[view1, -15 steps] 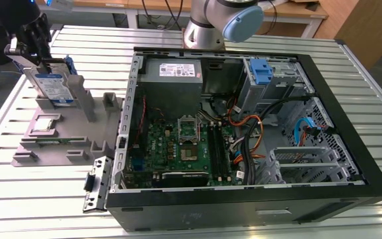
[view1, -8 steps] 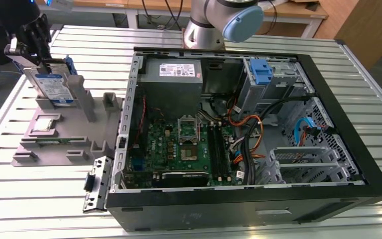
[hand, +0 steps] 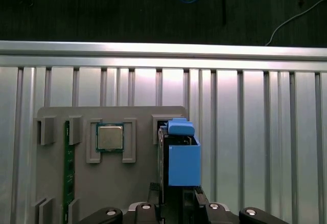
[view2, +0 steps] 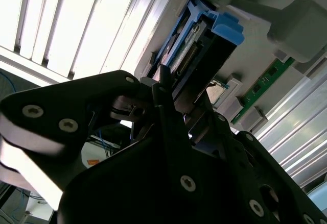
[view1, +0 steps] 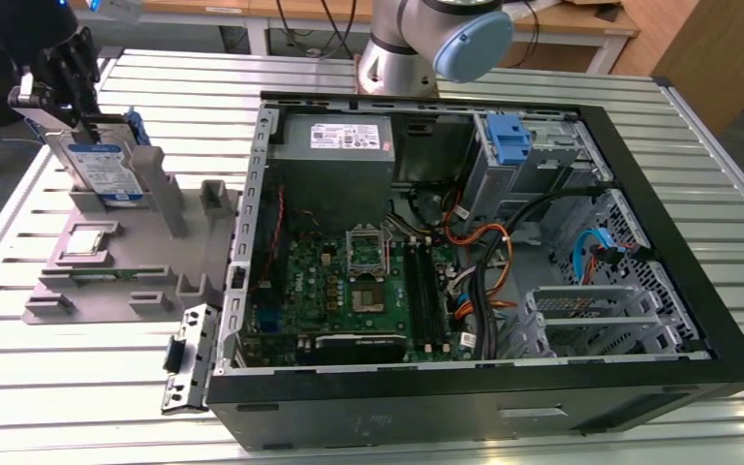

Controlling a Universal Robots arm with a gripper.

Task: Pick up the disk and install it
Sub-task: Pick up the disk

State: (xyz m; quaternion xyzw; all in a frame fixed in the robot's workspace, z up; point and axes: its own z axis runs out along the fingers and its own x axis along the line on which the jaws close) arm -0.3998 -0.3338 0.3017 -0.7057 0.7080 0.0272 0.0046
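Note:
The disk (view1: 104,170) stands on edge in a slot of the grey fixture (view1: 101,291) at the exterior view's left, its white-and-blue label facing outward and blue rails along its edges. My gripper (view1: 73,121) comes down on its upper end, with a finger on each flat side of the drive. In the first wrist view the disk (hand: 183,163) shows edge-on with its blue rail and tab, and my gripper (hand: 175,196) is shut on it. In the second wrist view the black fingers (view2: 168,106) clamp the disk (view2: 199,45) near its connector end.
The fixture also holds a processor chip (view1: 88,239) and a green memory stick (view1: 120,274). The open computer case (view1: 682,242) lies at the exterior view's right, with a blue bracket (view1: 508,140) in its drive bay and a grey power supply (view1: 336,145). The arm's base (view1: 411,48) stands behind it.

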